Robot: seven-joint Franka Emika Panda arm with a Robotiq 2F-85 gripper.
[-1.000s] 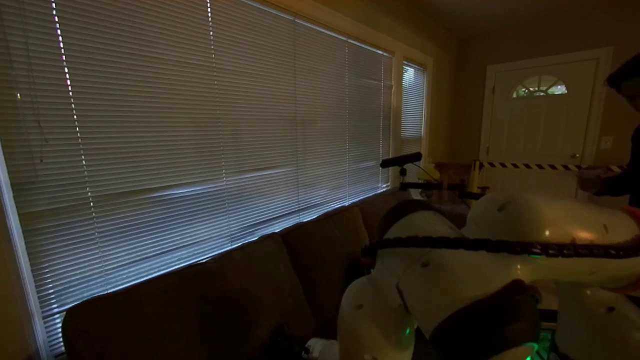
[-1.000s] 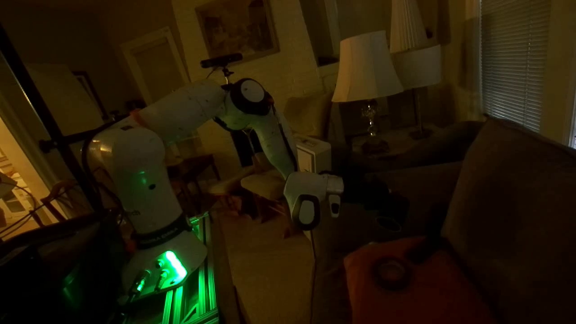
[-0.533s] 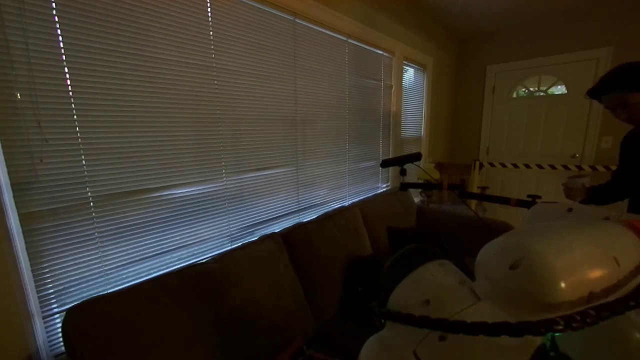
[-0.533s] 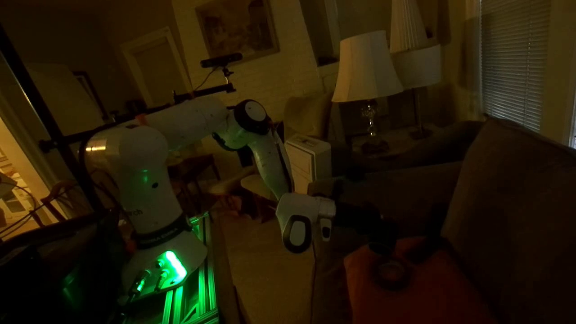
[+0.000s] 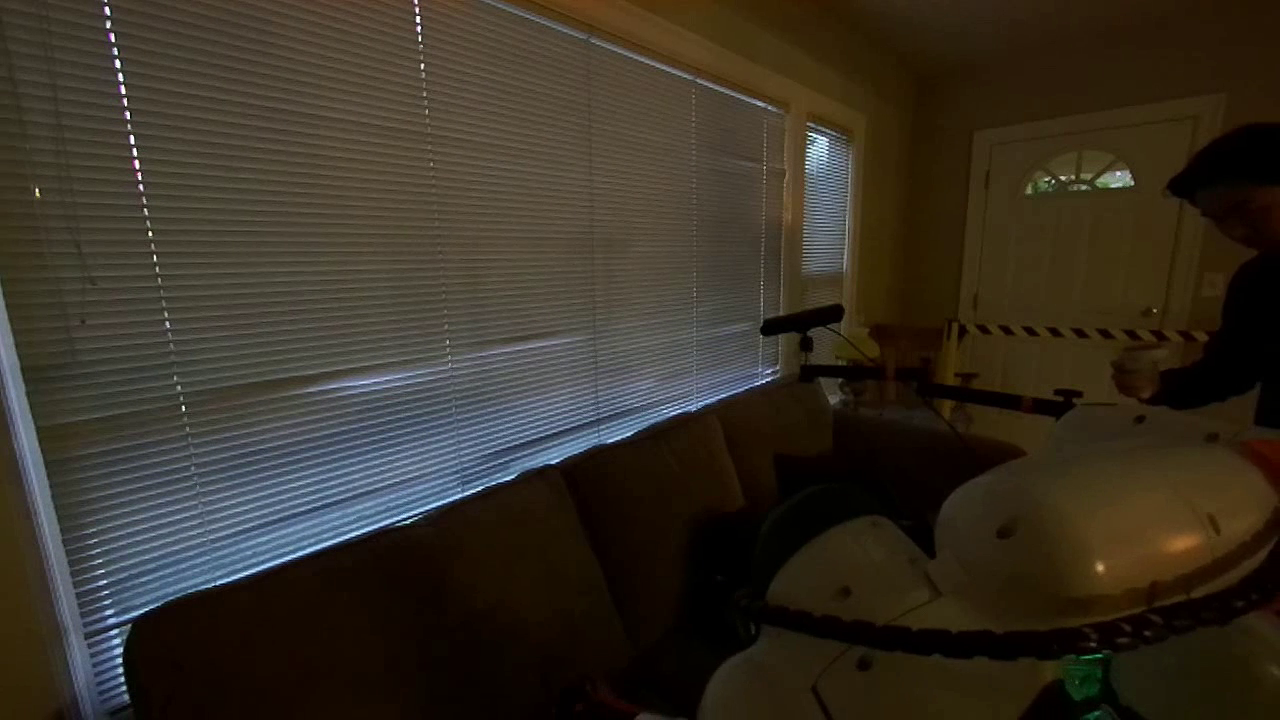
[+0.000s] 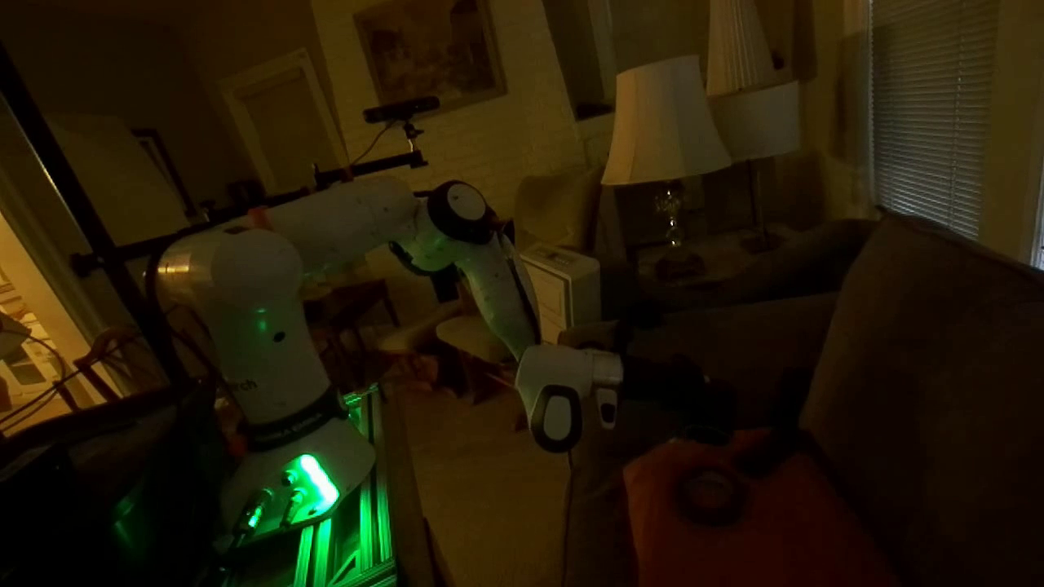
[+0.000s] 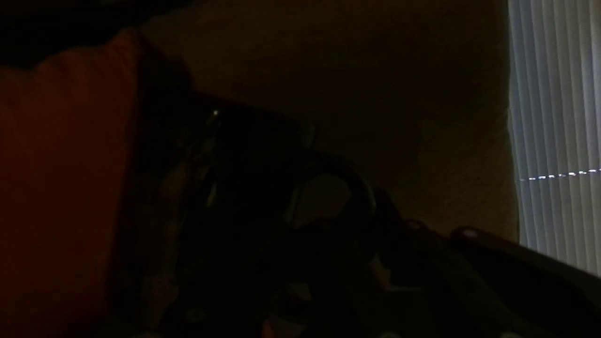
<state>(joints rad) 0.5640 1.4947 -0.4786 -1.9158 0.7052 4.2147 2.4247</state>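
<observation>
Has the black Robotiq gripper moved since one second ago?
Yes, downward: in an exterior view the black Robotiq gripper appears lower now, closer to the upper edge of the orange fabric cushion, which lies in the same place.

Exterior views sharing arm (image 6: 359, 208), wrist view facing sofa (image 7: 375, 94)

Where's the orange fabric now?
The orange fabric lies lower right in an exterior view, left of the sofa backrest, under a dark ring; in the wrist view, far left.
</observation>
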